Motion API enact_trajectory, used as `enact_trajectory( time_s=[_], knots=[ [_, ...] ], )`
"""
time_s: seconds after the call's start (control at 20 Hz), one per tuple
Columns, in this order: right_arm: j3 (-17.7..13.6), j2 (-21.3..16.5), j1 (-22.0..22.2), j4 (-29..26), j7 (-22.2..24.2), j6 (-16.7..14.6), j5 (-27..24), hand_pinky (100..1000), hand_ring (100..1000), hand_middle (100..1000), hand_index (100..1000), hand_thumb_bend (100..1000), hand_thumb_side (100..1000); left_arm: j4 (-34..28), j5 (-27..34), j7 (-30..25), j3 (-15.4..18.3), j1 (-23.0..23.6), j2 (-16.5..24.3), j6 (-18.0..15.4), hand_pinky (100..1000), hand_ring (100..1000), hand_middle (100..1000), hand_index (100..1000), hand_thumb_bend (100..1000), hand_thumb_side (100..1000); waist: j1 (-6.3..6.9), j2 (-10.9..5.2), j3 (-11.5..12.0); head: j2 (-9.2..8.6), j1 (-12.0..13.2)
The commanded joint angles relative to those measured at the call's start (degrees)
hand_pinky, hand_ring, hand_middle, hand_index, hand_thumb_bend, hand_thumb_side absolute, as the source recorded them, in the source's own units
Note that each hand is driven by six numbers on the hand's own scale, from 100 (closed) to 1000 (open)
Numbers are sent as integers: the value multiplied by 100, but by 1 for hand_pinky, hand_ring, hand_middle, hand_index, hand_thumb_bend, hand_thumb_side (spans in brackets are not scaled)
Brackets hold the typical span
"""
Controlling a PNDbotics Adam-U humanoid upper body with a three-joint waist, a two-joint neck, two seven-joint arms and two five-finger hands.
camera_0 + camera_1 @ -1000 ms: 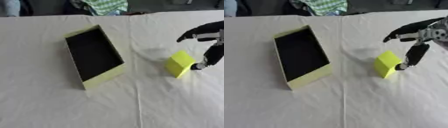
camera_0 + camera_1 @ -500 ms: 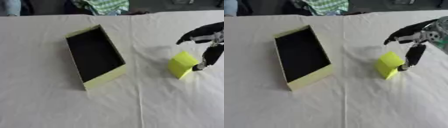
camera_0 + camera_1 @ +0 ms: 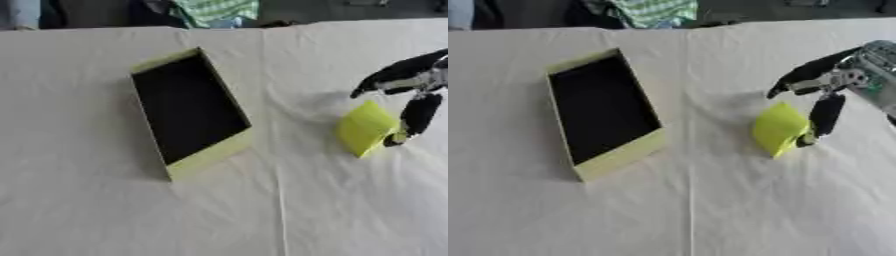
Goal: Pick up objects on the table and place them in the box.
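Yellow block on the cloth, right of the box and apart from it, tilted with long axis running near-left to far-right; right hand spread, one finger at its right edge: grasp step, next needs closing, lifting left.

bare cloth between box and yellow block, box top unobstructed
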Motion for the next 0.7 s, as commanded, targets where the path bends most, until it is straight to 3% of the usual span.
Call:
enact_trajectory(
  time_s=[0.05,0.25,0.7],
  knots=[
    [-51,-92,-120,15,-42,-35,14,906,996,994,1000,494,292,-73,47,-26,17,-51,113,-1,651,570,560,706,100,759,-36,-16,-5,-20,-14],
    [-60,-70,-152,-38,-290,0,-73,887,974,891,1000,454,288,-75,46,-32,17,-52,121,1,651,571,560,707,100,758,-39,-24,-13,-17,-6],
    [-74,-50,-147,3,-746,235,-215,846,928,744,760,244,219,-85,29,-49,16,-61,132,14,652,571,561,707,100,758,-53,-43,-29,-22,15]
  ],
)
